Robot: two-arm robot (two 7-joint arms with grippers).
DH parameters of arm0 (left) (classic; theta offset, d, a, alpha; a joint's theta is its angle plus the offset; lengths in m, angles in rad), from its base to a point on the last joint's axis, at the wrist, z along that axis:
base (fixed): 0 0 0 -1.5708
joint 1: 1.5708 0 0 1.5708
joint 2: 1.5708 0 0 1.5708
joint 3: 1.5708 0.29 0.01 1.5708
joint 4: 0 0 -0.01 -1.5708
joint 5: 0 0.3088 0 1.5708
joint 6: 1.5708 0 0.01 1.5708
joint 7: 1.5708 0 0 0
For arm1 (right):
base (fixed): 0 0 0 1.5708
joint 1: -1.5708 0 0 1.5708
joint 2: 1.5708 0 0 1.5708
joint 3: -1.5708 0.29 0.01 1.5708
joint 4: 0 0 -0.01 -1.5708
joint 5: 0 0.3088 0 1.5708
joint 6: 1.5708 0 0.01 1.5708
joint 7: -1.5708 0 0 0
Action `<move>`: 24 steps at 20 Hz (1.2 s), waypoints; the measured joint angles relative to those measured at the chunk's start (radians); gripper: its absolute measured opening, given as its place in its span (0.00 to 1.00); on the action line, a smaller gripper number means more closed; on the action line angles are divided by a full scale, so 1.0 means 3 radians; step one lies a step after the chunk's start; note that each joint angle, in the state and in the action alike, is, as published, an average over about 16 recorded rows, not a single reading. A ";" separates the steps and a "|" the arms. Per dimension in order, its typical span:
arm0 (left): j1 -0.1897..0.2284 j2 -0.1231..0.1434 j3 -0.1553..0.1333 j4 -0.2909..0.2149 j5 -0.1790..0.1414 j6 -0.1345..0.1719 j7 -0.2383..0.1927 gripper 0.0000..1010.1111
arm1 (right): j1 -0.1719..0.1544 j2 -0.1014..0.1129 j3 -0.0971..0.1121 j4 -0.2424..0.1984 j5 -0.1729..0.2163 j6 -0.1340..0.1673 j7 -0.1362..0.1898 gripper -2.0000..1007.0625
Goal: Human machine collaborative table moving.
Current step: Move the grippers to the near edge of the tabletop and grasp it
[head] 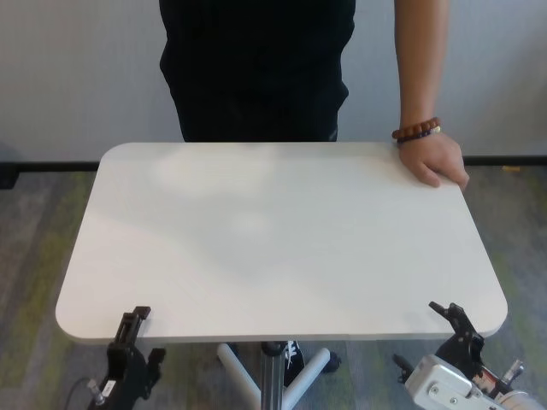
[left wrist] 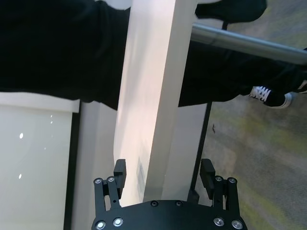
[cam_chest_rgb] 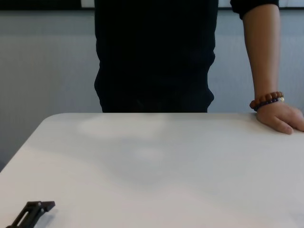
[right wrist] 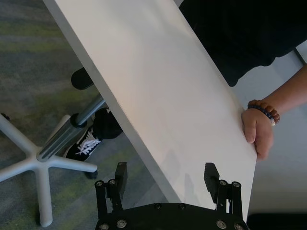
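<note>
Grey carpet underlies a white table (head: 282, 239); left gripper (left wrist: 164, 173) and right gripper (right wrist: 165, 176) straddle its near edge, fingers wide, ungripped, while the human's hand (head: 440, 161) steadies the far corner for moving.

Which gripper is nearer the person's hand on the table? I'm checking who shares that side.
Right gripper, at the table's near right corner, same side as the hand; left gripper sits diagonally opposite.
</note>
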 joint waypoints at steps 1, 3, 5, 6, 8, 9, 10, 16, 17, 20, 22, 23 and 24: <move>-0.0007 -0.0023 -0.0008 0.0027 0.0010 -0.0001 0.0025 0.99 | -0.0003 -0.0005 0.0004 0.0001 -0.0010 -0.0003 0.0003 1.00; -0.0021 -0.0066 -0.0028 0.0076 0.0028 -0.0002 0.0071 0.99 | -0.0009 -0.0014 0.0013 0.0002 -0.0029 -0.0010 0.0010 1.00; -0.0032 -0.0104 -0.0053 0.0110 0.0044 0.0001 0.0105 0.99 | -0.0015 -0.0024 0.0023 0.0004 -0.0047 -0.0018 0.0018 1.00; -0.0037 -0.0120 -0.0065 0.0122 0.0051 0.0003 0.0117 0.99 | -0.0018 -0.0029 0.0029 0.0005 -0.0054 -0.0022 0.0021 1.00; -0.0047 -0.0147 -0.0088 0.0138 0.0065 0.0009 0.0133 0.99 | -0.0026 -0.0040 0.0041 0.0006 -0.0068 -0.0029 0.0028 1.00; -0.0051 -0.0158 -0.0099 0.0143 0.0073 0.0011 0.0138 0.99 | -0.0031 -0.0045 0.0048 0.0006 -0.0074 -0.0033 0.0032 1.00; -0.0054 -0.0168 -0.0110 0.0147 0.0081 0.0014 0.0141 0.99 | -0.0036 -0.0050 0.0055 0.0006 -0.0080 -0.0036 0.0036 1.00; -0.0067 -0.0207 -0.0167 0.0135 0.0135 0.0038 0.0132 0.99 | -0.0062 -0.0079 0.0093 0.0006 -0.0122 -0.0050 0.0060 1.00; -0.0068 -0.0211 -0.0174 0.0130 0.0146 0.0043 0.0125 0.99 | -0.0066 -0.0083 0.0099 0.0006 -0.0129 -0.0051 0.0064 1.00; -0.0069 -0.0221 -0.0189 0.0121 0.0179 0.0053 0.0101 0.99 | -0.0077 -0.0098 0.0115 0.0005 -0.0152 -0.0056 0.0077 1.00; -0.0070 -0.0229 -0.0193 0.0123 0.0202 0.0056 0.0088 0.99 | -0.0084 -0.0108 0.0125 0.0005 -0.0166 -0.0058 0.0086 1.00; -0.0069 -0.0233 -0.0195 0.0126 0.0214 0.0057 0.0082 0.99 | -0.0087 -0.0112 0.0131 0.0004 -0.0174 -0.0059 0.0091 1.00; -0.0069 -0.0237 -0.0197 0.0129 0.0226 0.0058 0.0076 0.99 | -0.0090 -0.0117 0.0136 0.0004 -0.0181 -0.0060 0.0095 1.00</move>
